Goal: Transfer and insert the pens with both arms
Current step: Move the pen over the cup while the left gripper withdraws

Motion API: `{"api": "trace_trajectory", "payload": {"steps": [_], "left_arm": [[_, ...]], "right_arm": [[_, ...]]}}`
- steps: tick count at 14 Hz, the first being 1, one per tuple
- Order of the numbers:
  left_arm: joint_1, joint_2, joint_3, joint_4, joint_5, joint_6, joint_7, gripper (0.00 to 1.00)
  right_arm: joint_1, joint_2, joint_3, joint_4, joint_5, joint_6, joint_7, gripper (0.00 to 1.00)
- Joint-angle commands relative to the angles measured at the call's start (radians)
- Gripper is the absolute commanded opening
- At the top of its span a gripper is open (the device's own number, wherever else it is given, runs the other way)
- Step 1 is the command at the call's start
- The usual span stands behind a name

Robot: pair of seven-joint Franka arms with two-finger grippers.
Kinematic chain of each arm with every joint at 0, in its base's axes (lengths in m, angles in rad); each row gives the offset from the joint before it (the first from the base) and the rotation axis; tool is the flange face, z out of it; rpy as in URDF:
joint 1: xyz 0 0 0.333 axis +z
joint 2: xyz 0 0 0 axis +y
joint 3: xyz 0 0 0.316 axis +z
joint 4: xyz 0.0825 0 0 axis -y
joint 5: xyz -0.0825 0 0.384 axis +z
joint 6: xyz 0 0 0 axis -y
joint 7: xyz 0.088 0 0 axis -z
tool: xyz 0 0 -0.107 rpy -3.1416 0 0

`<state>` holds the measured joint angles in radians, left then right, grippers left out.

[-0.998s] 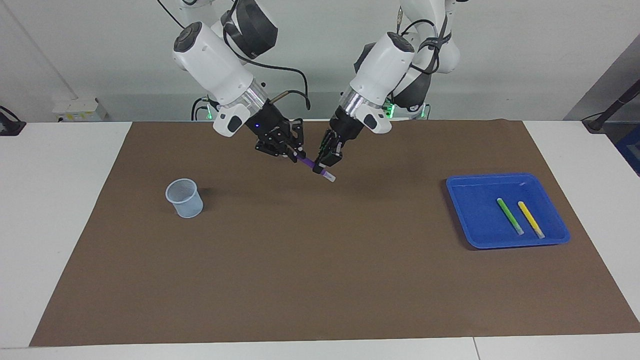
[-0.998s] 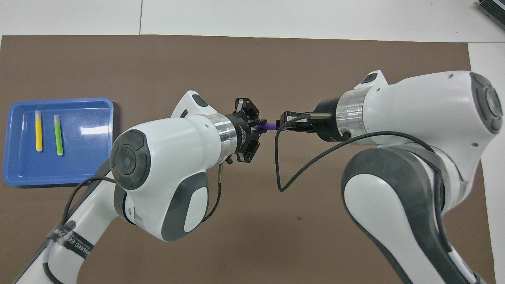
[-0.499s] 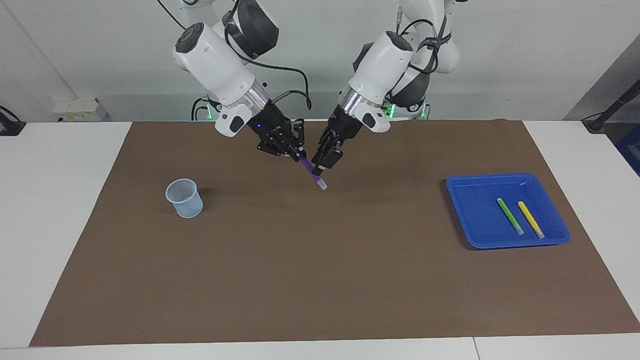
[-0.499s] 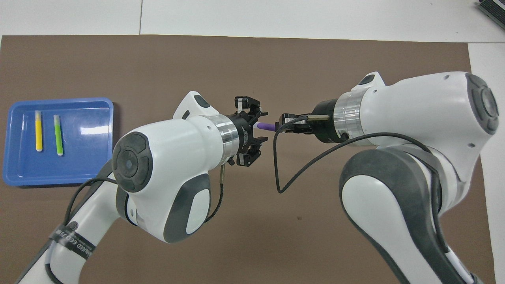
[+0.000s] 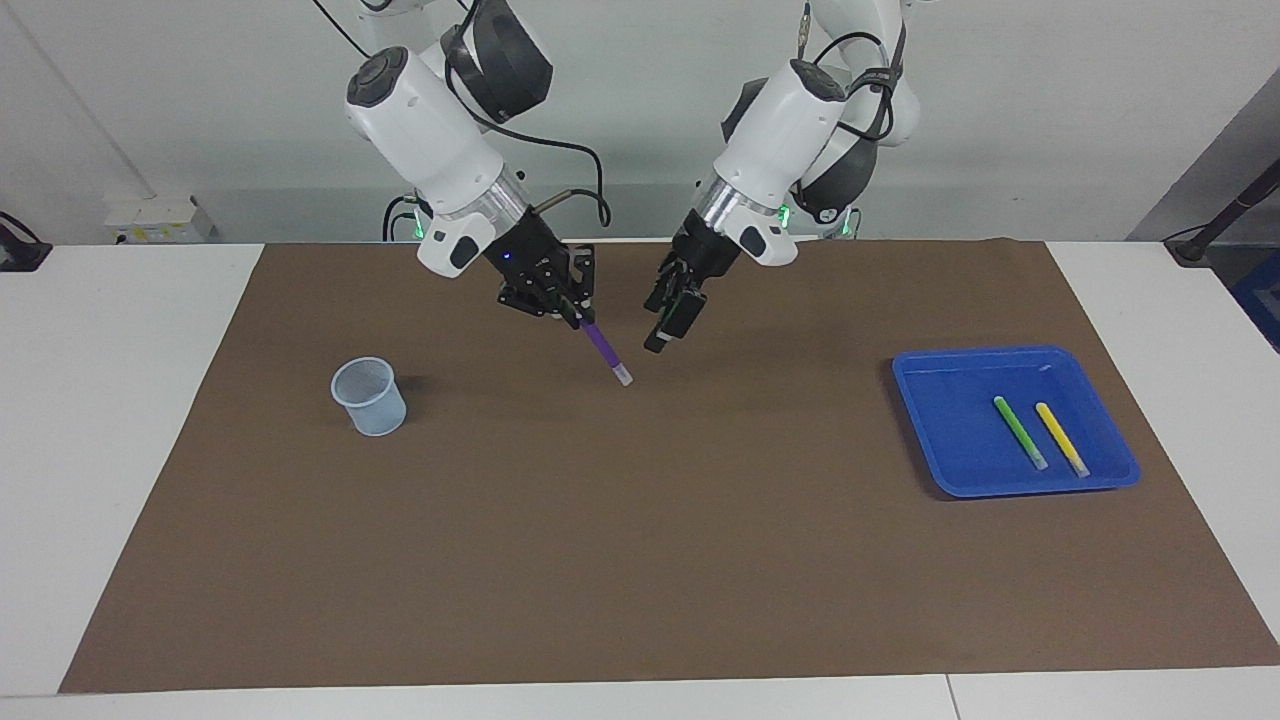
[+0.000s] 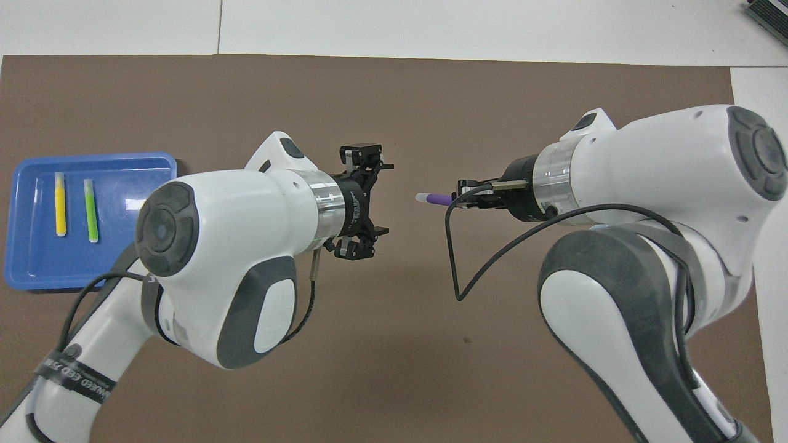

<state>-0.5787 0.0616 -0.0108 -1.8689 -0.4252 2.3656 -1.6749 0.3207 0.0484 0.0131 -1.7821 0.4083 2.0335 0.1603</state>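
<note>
The slim purple marker pen with a pale tip [image 5: 603, 348] now hangs from the right claw [image 5: 575, 316] alone, pinched at its upper end, tilted over the brown mat [image 5: 640, 560]. The left claw [image 5: 668, 328] has let go, spread its fingers and drawn apart from it. The light blue mesh cup [image 5: 369, 396] stands toward the right arm's end with open mat around. Green pen [image 5: 1019, 431] and yellow pen [image 5: 1061, 438] lie in the blue plastic tray [image 5: 940, 440] near the mat's edge on the white table [image 5: 120, 420].

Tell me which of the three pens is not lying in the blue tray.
The purple pen: the right pincer holds it in the air over the mat, while the green pen and the yellow pen lie side by side in the blue tray.
</note>
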Motion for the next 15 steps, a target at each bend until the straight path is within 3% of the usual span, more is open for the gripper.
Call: {"api": "trace_trajectory", "payload": {"steps": [1,6,11,15], "left_arm": [[0.101,-0.045,-0.001,-0.009,0.0,-0.15,0.227,1.0],[0.31,-0.091,-0.002,-0.006,0.126,-0.351,0.705,1.0],[0.506,-0.092,-0.001,-0.001,0.25,-0.414,1.135,1.0],[0.6,-0.069,-0.002,-0.01,0.355,-0.407,1.421,1.0]], "right_arm": [[-0.055,-0.018,0.004,0.007,-0.074,-0.07,-0.063,0.0],[-0.107,-0.058,-0.001,0.021,-0.213,-0.192,-0.129,0.0],[-0.144,-0.085,-0.001,0.012,-0.347,-0.255,-0.209,0.0],[-0.166,-0.097,-0.001,0.003,-0.434,-0.262,-0.231,0.0]]}}
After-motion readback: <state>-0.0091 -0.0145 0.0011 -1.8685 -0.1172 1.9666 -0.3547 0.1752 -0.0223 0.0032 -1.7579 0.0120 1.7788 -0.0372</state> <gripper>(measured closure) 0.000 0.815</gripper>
